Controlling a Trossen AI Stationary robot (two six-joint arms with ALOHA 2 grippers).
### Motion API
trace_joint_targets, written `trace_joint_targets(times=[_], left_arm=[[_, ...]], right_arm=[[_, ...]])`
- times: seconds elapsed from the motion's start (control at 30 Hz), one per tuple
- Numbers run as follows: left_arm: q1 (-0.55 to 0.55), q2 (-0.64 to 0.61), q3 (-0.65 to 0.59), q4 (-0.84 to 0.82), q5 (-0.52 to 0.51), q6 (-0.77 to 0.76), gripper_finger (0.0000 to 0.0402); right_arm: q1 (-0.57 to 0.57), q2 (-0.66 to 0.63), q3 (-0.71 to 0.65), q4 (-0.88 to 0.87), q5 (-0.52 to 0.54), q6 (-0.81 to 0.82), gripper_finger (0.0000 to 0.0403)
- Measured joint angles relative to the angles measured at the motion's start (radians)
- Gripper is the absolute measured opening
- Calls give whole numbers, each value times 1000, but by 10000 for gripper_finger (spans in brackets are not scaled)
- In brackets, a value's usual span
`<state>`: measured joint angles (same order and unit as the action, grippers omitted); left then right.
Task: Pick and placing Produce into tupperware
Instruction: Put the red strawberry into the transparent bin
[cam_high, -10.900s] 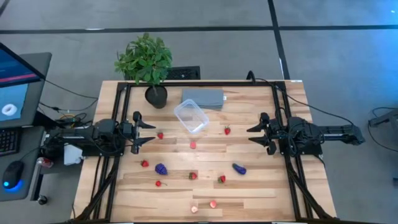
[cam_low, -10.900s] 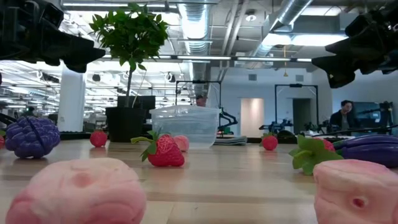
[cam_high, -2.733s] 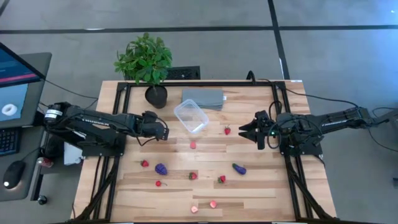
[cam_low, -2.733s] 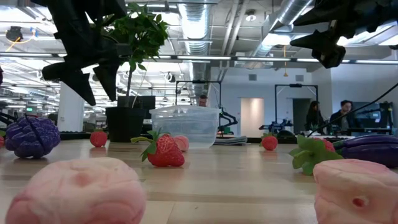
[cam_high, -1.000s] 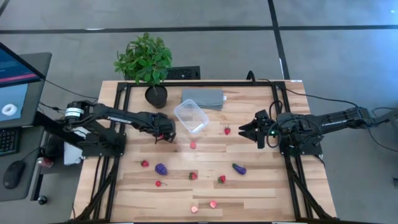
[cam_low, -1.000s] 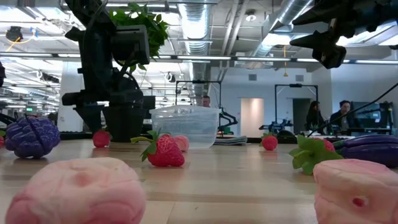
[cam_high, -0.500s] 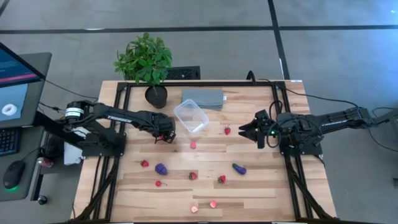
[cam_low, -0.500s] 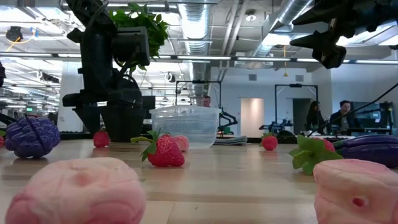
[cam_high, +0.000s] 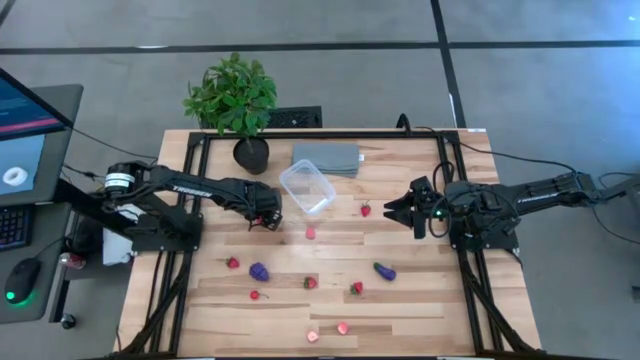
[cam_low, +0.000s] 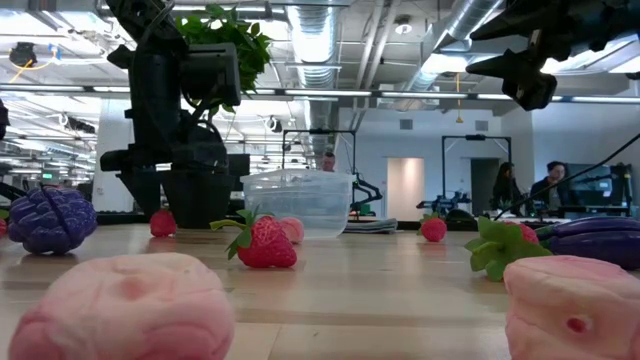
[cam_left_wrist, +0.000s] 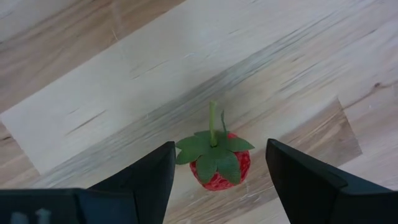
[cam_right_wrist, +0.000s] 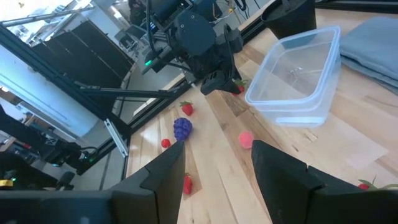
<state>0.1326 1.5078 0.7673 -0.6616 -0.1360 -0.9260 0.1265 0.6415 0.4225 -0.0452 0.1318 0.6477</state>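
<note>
1. The toy strawberry (cam_left_wrist: 216, 165) lies on the bare wood just beside the clear tupperware (cam_high: 307, 187), on the side toward the left arm. It is small and red, with a green leafy cap and a thin stem standing up from it.
2. The left gripper (cam_left_wrist: 217, 168) is lowered over that strawberry with its fingers spread, one on each side; neither finger visibly touches the fruit, so nothing is grasped yet.
3. Judged step: the pick of this first berry. The next move calls for closing the fingers squarely on the red body, not the stem, then lifting and carrying it the short way over the tupperware's rim.
4. The tupperware looks empty in the right wrist view.
5. The other produce is scattered over the table (cam_high: 420, 300) on the tupperware's near side: a pale pink piece (cam_high: 310, 233) near it, more strawberries and two purple pieces farther off.
6. The right gripper (cam_high: 393, 210) waits above the table on the tupperware's far side from the left arm, fingers apart and holding nothing.
</note>
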Motion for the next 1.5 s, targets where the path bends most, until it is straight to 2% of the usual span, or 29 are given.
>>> trace_joint_targets(times=[0.47, 0.8, 1.27, 1.5], left_arm=[[0, 1, 0, -3, 17, 6, 242], [-5, 110, 7, 28, 60, 6, 242], [4, 93, 5, 29, 56, 8, 242], [5, 93, 5, 29, 68, 11, 208]], right_arm=[[0, 0, 0, 0, 0, 7, 209], [0, 0, -1, -5, 0, 7, 209], [0, 0, -1, -6, 0, 11, 209], [0, 0, -1, -6, 1, 9, 209]])
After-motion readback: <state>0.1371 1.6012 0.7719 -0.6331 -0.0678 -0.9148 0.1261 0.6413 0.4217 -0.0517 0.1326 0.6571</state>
